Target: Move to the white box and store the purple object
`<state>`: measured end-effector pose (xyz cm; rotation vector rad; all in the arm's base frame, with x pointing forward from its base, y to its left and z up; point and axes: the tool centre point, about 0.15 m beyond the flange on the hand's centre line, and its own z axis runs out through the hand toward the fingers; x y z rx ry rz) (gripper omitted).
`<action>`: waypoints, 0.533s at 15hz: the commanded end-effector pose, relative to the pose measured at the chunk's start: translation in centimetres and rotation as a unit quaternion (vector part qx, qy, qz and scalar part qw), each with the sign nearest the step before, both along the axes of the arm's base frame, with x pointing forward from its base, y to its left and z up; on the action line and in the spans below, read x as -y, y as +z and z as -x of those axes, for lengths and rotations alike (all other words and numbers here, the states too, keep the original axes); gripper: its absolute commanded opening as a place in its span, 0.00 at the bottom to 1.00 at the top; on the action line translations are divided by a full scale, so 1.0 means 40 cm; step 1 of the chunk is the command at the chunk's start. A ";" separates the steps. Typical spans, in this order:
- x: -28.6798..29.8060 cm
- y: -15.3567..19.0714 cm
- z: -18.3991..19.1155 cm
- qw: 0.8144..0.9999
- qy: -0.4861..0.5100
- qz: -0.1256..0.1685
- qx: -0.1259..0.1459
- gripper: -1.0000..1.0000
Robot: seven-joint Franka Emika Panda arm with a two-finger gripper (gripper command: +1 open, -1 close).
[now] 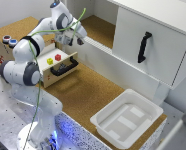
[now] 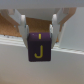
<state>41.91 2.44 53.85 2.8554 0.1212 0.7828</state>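
My gripper (image 1: pixel 72 40) is raised at the back, above the wooden drawer box and next to the white cabinet. In the wrist view the gripper (image 2: pixel 39 34) is shut on a purple cube (image 2: pixel 39 48) with a yellow letter J on its face, and a finger (image 2: pixel 21 22) sits on each side of it. The cube is too small to make out in the exterior view. The white box (image 1: pixel 104 120), a shallow translucent bin, stands on the cork surface at the exterior view's lower right, far from the gripper. It looks empty.
A wooden box with a black-handled open drawer (image 1: pixel 62 66) holds a red block (image 1: pixel 58 57) and a yellow-green block (image 1: pixel 49 61). A big white cabinet with a black handle (image 1: pixel 143 47) stands at the exterior view's right. A green cable (image 1: pixel 48 31) loops around the arm.
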 end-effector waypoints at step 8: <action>0.606 -0.198 0.119 0.999 0.018 0.011 -0.032 0.00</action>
